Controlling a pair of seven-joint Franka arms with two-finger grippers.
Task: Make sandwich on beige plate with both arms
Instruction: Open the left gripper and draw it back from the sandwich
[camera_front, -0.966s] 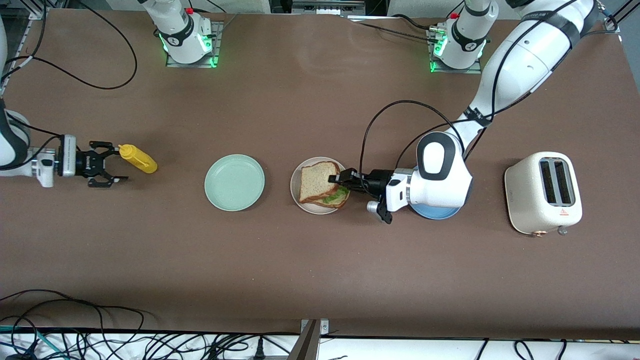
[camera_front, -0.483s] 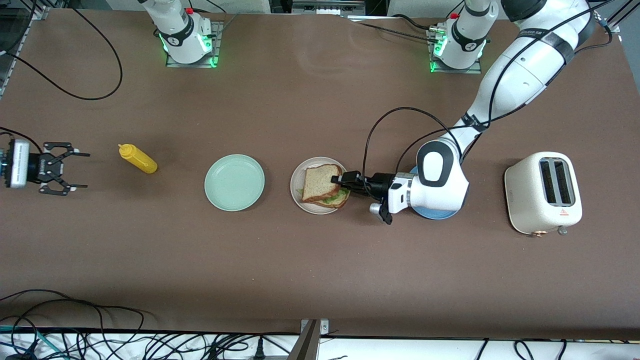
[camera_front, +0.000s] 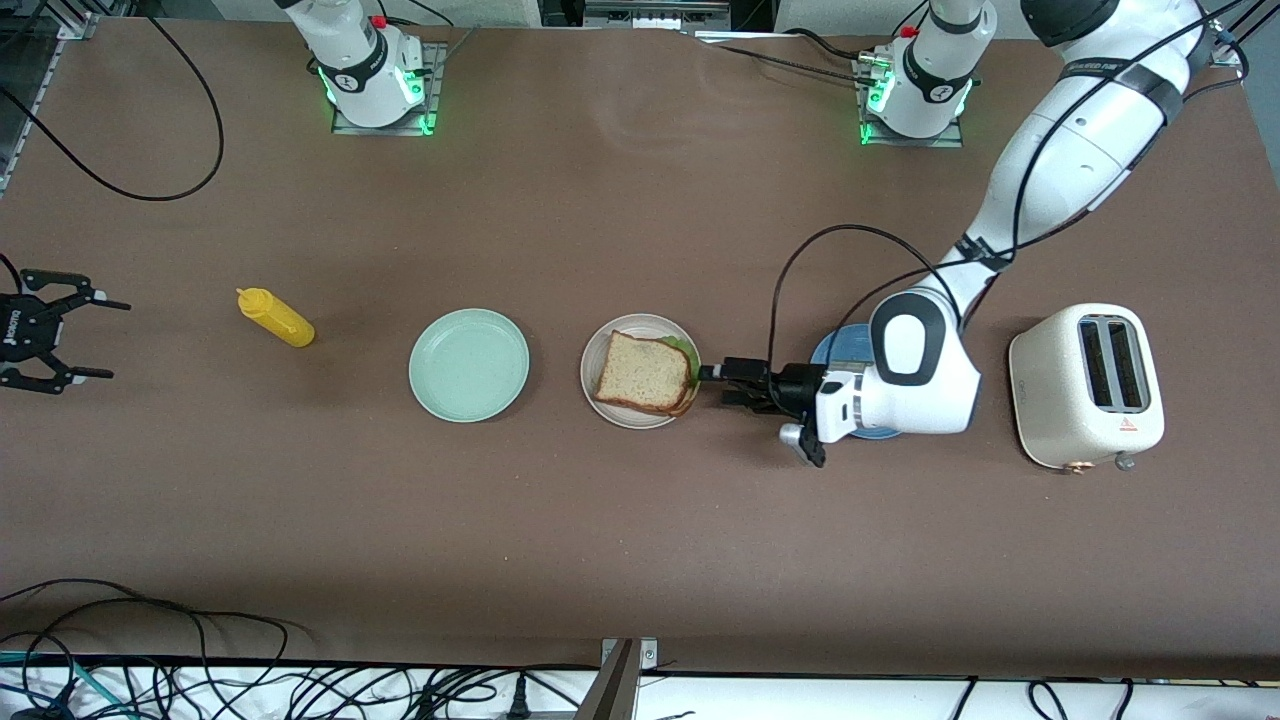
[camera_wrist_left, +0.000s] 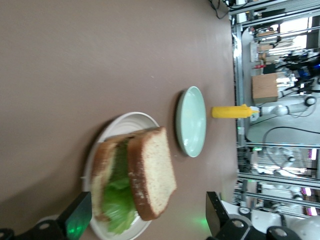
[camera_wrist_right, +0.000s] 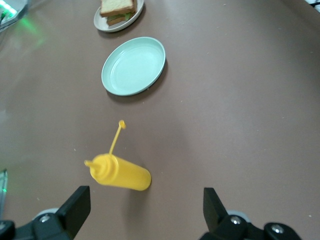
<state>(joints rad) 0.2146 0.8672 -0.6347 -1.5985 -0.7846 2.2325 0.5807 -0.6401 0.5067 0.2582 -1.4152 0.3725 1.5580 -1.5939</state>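
The sandwich lies on the beige plate mid-table: a bread slice on top, green lettuce showing at its edge. In the left wrist view the sandwich shows both slices with lettuce between them, on the plate. My left gripper is open and empty, low beside the plate on the left arm's side; the left wrist view shows nothing between its fingers. My right gripper is open and empty at the right arm's end of the table, apart from the yellow bottle; it also shows in the right wrist view.
A yellow squeeze bottle stands upright, also in the right wrist view. A mint-green plate sits beside the beige plate. A blue plate lies partly under the left arm. A cream toaster stands at the left arm's end.
My left gripper let go of the top bread slice, which now lies flat on the lettuce, and drew back off the plate. My right gripper moved away from the yellow bottle toward the table's end.
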